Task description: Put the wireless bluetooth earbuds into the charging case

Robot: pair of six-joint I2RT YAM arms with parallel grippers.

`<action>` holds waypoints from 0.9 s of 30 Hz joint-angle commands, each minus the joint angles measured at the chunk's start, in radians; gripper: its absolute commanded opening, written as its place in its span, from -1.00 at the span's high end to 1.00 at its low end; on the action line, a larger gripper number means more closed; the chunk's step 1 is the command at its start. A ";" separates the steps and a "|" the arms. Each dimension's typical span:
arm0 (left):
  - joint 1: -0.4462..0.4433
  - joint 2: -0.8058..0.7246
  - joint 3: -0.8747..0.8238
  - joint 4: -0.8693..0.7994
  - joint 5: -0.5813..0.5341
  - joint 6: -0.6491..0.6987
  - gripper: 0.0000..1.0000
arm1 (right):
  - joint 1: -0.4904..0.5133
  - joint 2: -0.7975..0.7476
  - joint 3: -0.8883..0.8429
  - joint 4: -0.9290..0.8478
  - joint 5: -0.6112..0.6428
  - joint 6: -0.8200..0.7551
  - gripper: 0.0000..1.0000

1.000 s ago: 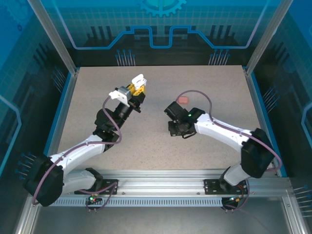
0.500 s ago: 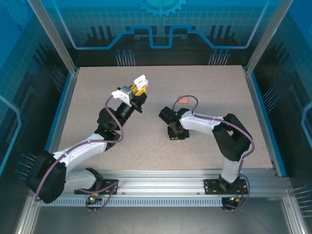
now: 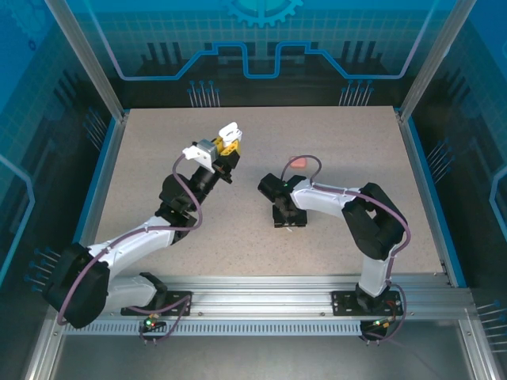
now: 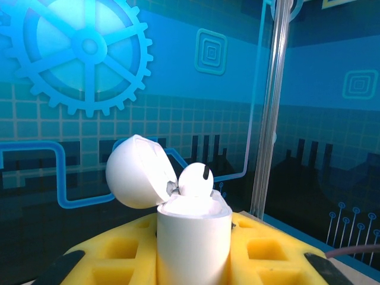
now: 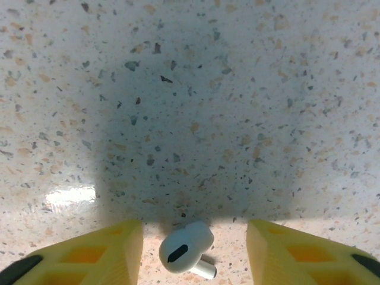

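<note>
My left gripper (image 3: 225, 144) is raised over the table's middle left, shut on a white charging case (image 4: 193, 237) held upright between its yellow pads (image 4: 110, 258). The case's lid (image 4: 139, 172) is hinged open to the left, and one white earbud (image 4: 196, 180) sits in the case with its head sticking out. My right gripper (image 5: 195, 252) points straight down at the table near its centre (image 3: 286, 220), open. A second white earbud (image 5: 185, 249) lies on the table between its yellow fingers (image 5: 113, 252), touching neither.
A small salmon-pink rounded thing (image 3: 299, 162) lies on the table just behind the right wrist, under its cable loop. The speckled tabletop (image 3: 356, 150) is bounded by a blue rim and glass walls with metal posts.
The right arm has folded its elbow inward and its gripper has shifted slightly left and down to the table; its jaws now stand apart around the earbud. The left arm has barely moved.
</note>
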 commanded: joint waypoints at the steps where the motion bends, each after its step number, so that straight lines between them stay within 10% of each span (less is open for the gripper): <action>1: 0.007 0.004 0.039 0.055 0.019 -0.007 1.00 | -0.011 -0.051 0.014 -0.020 0.001 0.018 -0.17; 27: 0.008 0.008 0.050 0.049 0.022 -0.005 1.00 | -0.068 0.023 0.045 -0.032 -0.141 -0.216 -0.09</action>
